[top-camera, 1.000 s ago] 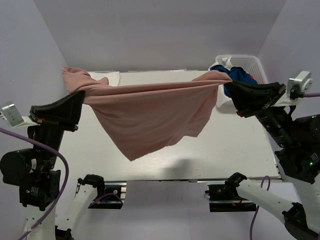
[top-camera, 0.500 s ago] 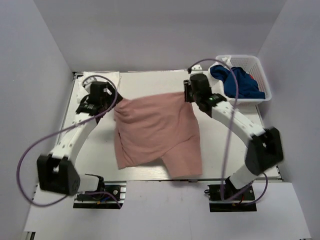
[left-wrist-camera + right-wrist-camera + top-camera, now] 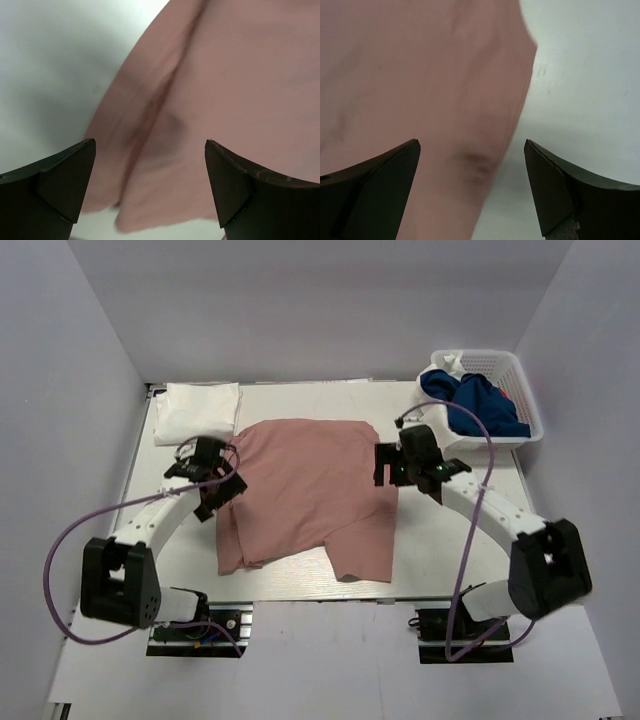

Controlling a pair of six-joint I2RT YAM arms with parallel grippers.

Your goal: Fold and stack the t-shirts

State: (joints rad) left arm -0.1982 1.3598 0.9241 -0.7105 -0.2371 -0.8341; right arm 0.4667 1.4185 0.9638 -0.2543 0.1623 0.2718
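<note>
pink t-shirt (image 3: 305,485) lies spread flat at the frame's centre; left gripper (image 3: 150,147) over its left edge, right gripper (image 3: 472,147) over its right edge, both spread wide, pinching nothing.

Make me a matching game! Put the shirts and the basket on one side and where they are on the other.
Things:
1. pink shirt
2. white shirt
3. blue shirt
4. basket

Places:
A. standing at the far right corner
B. lying inside the basket
C. spread out in the middle
D. folded at the far left corner

Pairs: 1-C, 2-D, 3-B, 4-A
</note>
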